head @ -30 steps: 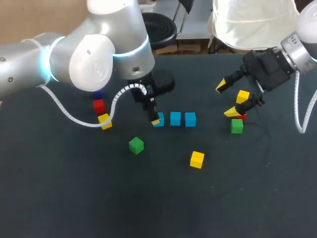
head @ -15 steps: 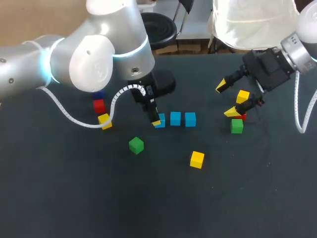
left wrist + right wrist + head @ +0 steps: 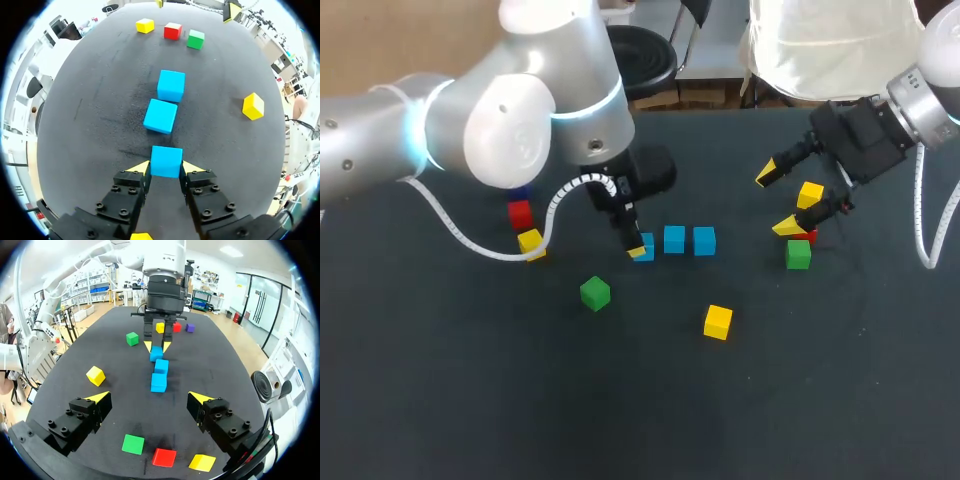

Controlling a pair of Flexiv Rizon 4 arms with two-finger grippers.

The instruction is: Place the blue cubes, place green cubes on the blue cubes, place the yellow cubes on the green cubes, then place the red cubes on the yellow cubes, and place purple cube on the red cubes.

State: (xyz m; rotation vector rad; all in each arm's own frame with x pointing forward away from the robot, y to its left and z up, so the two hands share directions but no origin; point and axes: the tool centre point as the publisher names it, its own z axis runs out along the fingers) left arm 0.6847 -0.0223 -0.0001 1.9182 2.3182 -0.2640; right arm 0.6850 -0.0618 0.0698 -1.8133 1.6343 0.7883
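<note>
Bright, even overhead light; faint shadows on table (image 3: 470, 400).

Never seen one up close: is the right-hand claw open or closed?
Open. On the right gripper the yellow tips stand wide apart, with nothing held between them.

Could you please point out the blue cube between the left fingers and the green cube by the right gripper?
Blue cube (image 3: 166, 161): left wrist view, middle of its top face.
Green cube (image 3: 798, 254): head view, middle of the cube.

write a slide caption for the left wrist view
Left gripper grips a blue cube in line with two more blue cubes ahead.
</note>
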